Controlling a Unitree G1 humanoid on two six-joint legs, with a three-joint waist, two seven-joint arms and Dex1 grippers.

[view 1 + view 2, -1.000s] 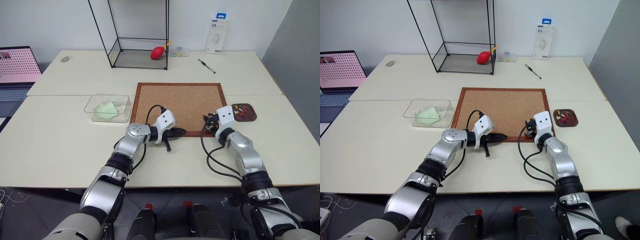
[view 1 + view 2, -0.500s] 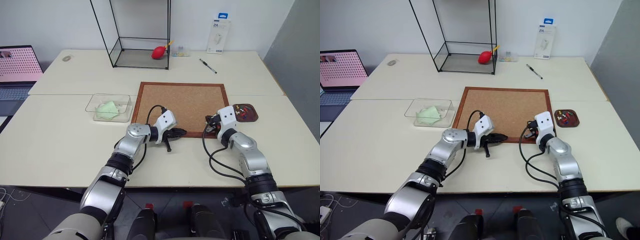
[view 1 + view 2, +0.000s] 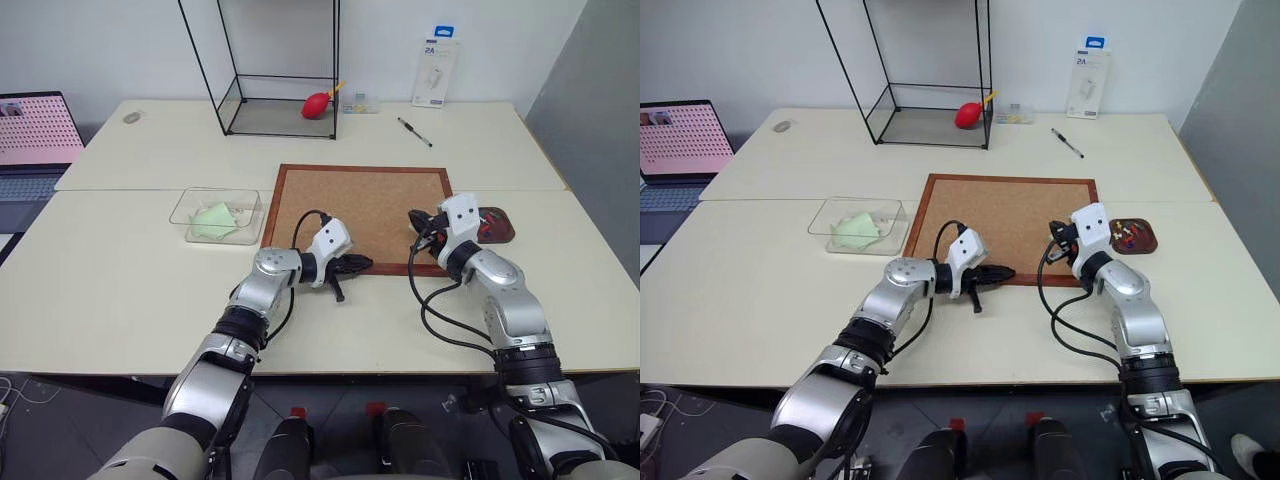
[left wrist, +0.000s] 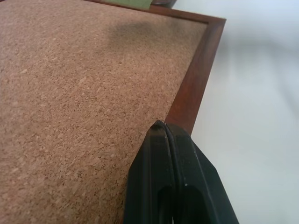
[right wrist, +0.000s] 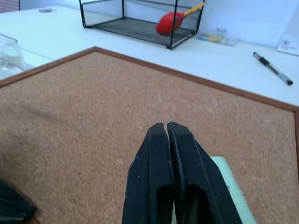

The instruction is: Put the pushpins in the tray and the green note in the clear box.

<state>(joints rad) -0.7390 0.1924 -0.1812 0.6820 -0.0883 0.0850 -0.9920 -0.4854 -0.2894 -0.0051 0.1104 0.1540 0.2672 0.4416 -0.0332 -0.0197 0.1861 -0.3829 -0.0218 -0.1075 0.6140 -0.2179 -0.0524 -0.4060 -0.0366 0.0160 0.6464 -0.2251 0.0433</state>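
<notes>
Grainy cork board (image 3: 360, 205) — smooth reddish wood frame.

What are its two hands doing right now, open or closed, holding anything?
Left gripper: closed, nothing between its fingers.
Right gripper: closed; a pale green slip shows beneath it, but whether it is gripped cannot be told.
</notes>
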